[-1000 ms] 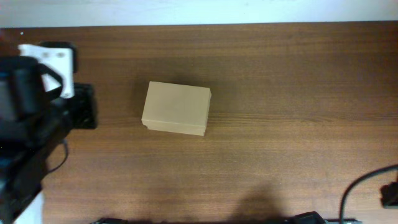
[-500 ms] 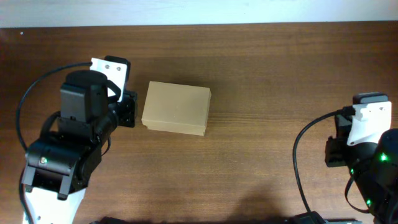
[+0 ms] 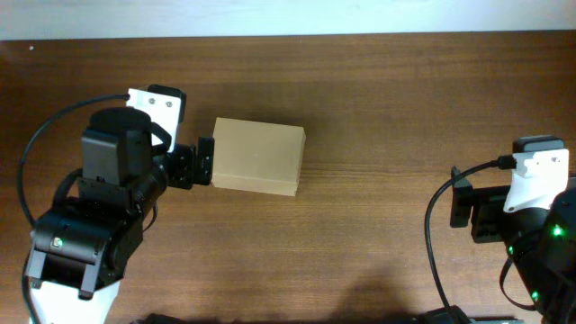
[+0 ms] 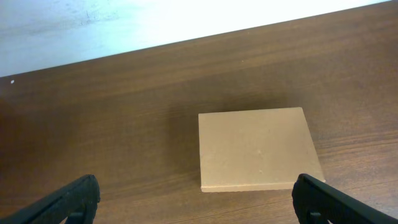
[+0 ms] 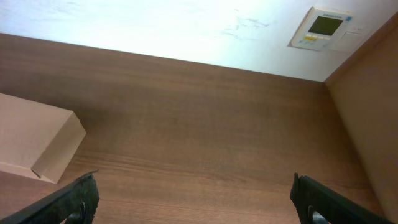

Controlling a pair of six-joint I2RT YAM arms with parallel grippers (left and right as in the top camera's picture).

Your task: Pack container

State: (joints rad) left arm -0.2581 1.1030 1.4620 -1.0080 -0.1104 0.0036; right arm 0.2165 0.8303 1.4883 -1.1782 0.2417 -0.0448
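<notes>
The container point(image 3: 256, 157) is a plain tan cardboard box lying with its lid down on the wooden table, left of centre. In the left wrist view the container point(image 4: 255, 149) lies just ahead and slightly right of my left gripper point(image 4: 196, 198), which is open and empty. From overhead, one left finger point(image 3: 205, 160) shows beside the box's left edge, and I cannot tell if it touches. My right gripper point(image 5: 194, 190) is open and empty over bare table at the right. In the right wrist view the container point(image 5: 31, 140) is far off to its left. One right finger point(image 3: 461, 203) shows from overhead.
A white wall runs along the table's far edge point(image 3: 288, 36), with a small control panel point(image 5: 324, 26) mounted on it. A wooden side panel point(image 5: 373, 112) rises at the right. Black cables point(image 3: 436, 243) loop from both arms near the front.
Both arms have come into the overhead view. The left one has settled beside the box. Both grippers, shut half a second ago, now stand open. The box has not moved.
</notes>
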